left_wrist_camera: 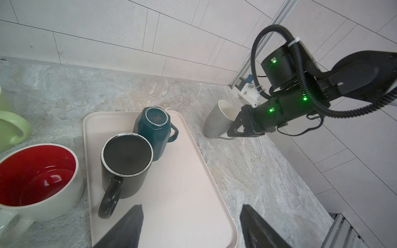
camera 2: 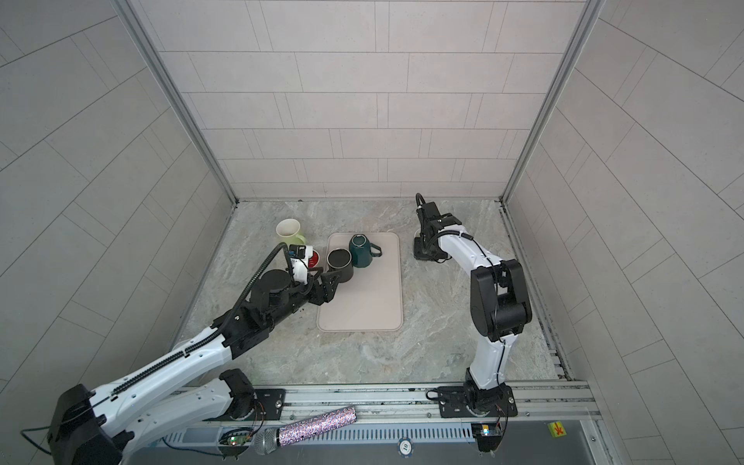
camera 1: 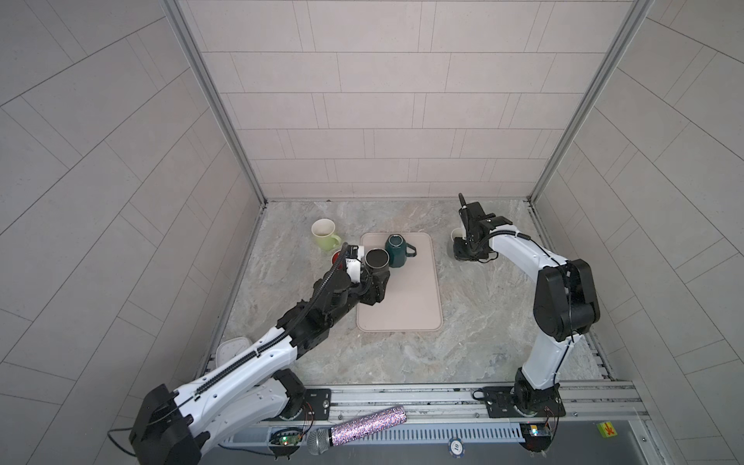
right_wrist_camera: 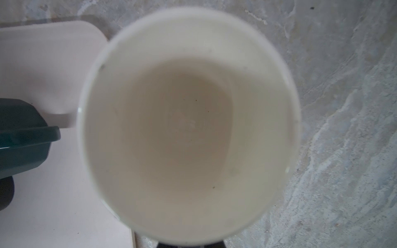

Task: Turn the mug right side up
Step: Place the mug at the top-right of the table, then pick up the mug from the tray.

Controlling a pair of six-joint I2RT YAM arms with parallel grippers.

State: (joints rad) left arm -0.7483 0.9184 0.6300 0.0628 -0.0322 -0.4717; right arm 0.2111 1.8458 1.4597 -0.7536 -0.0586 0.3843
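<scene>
Pink tray with black mug against upside-down teal mug

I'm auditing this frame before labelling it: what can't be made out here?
Handle of the white mug: left wrist view, hidden behind the right end effector; top views, under the right arm.
Print on the teal mug base: left wrist view, too small to read.
Most of the red mug: top views, covered by the left arm.
Part of the green mug: left wrist view, cut off by the edge.
</scene>
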